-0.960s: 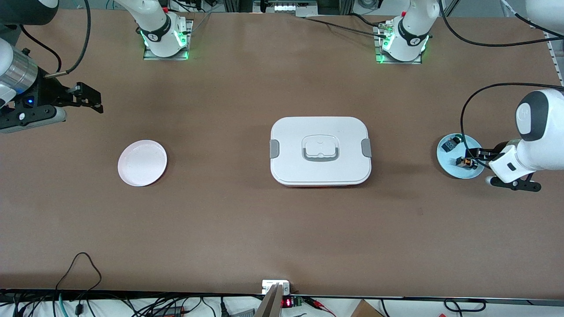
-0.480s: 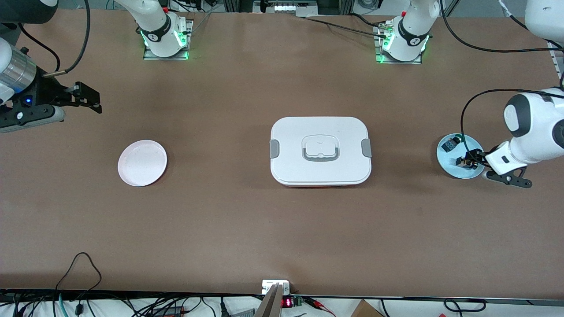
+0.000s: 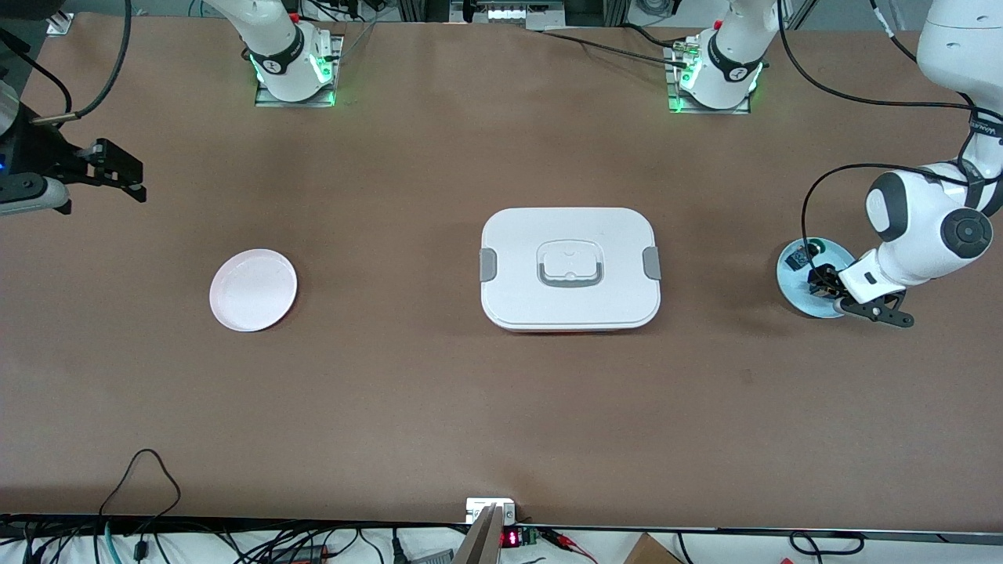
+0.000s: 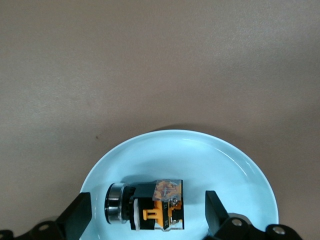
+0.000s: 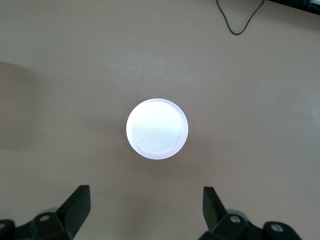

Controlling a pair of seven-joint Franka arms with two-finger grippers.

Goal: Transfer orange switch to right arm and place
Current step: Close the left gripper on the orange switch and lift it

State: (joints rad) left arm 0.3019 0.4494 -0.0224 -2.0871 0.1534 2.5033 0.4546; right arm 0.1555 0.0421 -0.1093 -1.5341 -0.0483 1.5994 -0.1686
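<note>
Orange switch (image 4: 152, 212) seen lying on its side in blue plate (image 3: 791, 290) at left arm's end of surface (image 3: 470, 407). Left claw (image 4: 145, 220) held low over plate, fingers (image 4: 75, 220) spread, one on each side of switch, not touching. Green switch (image 3: 815, 249) noted on same plate, nearer arm bases. Right claw (image 5: 145, 210) held released over white plate (image 5: 157, 128) at right arm's end. Lidded white box (image 3: 570, 269) at centre.

Two switches (image 3: 815, 266) lie on a plate (image 3: 791, 291), beside the lidded box (image 3: 570, 269).
</note>
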